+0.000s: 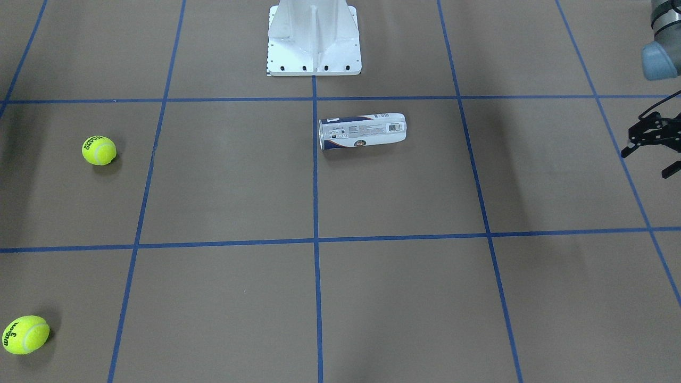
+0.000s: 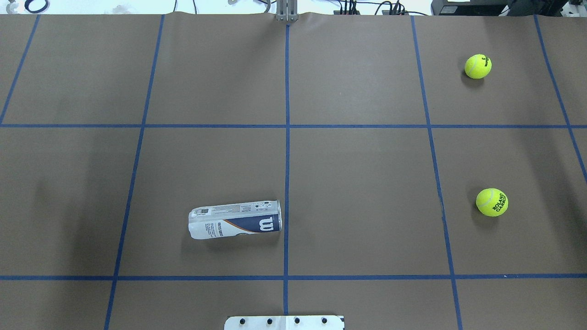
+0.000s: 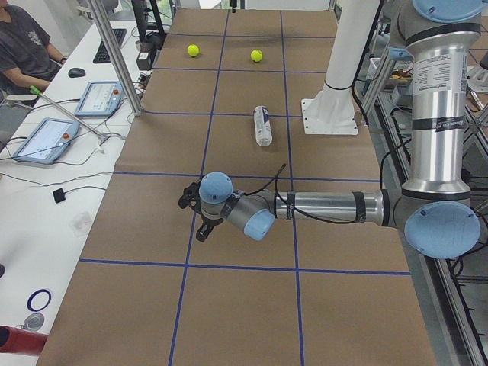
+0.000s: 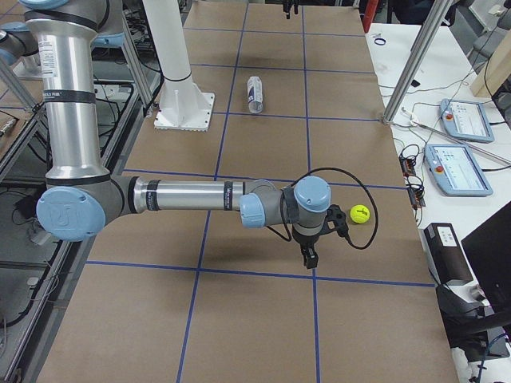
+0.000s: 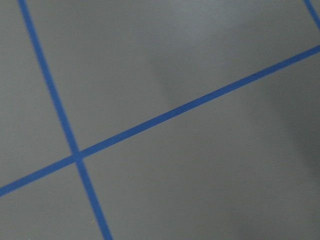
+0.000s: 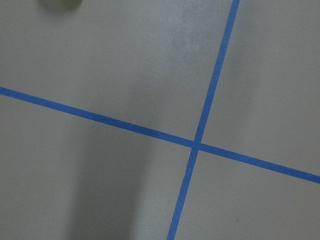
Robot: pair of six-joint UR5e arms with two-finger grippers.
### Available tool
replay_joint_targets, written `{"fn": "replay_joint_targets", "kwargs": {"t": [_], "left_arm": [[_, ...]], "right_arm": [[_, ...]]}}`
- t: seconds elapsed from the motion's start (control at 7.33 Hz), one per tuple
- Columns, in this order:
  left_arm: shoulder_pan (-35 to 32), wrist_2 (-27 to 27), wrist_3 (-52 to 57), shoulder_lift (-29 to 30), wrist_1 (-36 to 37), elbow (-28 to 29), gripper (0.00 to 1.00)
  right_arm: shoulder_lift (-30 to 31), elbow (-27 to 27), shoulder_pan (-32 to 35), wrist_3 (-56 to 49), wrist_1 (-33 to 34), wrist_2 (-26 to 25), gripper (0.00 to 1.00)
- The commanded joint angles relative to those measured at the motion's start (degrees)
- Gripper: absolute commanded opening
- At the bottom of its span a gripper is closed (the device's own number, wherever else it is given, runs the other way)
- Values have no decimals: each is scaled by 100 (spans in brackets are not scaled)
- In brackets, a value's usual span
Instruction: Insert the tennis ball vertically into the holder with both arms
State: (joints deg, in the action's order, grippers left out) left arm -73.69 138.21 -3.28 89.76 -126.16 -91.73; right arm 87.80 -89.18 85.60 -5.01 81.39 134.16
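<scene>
Left gripper (image 1: 648, 162) peeks in at the front view's right edge, fingers spread with nothing between them, well apart from the holder (image 1: 362, 131). The holder lies on its side near the white pedestal base (image 1: 314, 42); 1 tennis ball (image 1: 99, 150) and a second ball (image 1: 25, 334) sit far off on the other side. From overhead neither arm shows, and the holder's rimmed mouth lies just beside the centre tape line (image 2: 287, 183). From the left end, the left arm (image 3: 320, 206) stretches low over the table, wrist bent down. From the right end, the right arm (image 4: 192, 195) mirrors it, its right gripper (image 4: 323, 243) near a ball; it's open. Both wrist cameras show only table (image 5: 200, 50) and tape. I'd say nothing's begun: next, 1 arm must grip the holder and stand it upright while the other fetches a ball
</scene>
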Motion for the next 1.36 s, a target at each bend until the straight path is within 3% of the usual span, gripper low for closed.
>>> {"fn": "replay_joint_targets", "kwargs": {"t": [0.0,0.41,0.68,0.82,1.23], "left_arm": [[729,-353,12,680,-67,-291,98],[1855,-804,-206,1576,29,-398,100],[2723,-1643,-165,2017,38,-398,100],[3024,-1779,-155,2202,82,-398,100],[3615,-1815,195,3011,1521,-520,98]], "right_arm": [[0,-3,0,0,0,22,100],[0,-3,0,9,0,22,100],[0,-3,-9,9,-9,31,100],[0,-38,-9,9,-9,31,100],[9,-47,-9,0,-18,31,100]]}}
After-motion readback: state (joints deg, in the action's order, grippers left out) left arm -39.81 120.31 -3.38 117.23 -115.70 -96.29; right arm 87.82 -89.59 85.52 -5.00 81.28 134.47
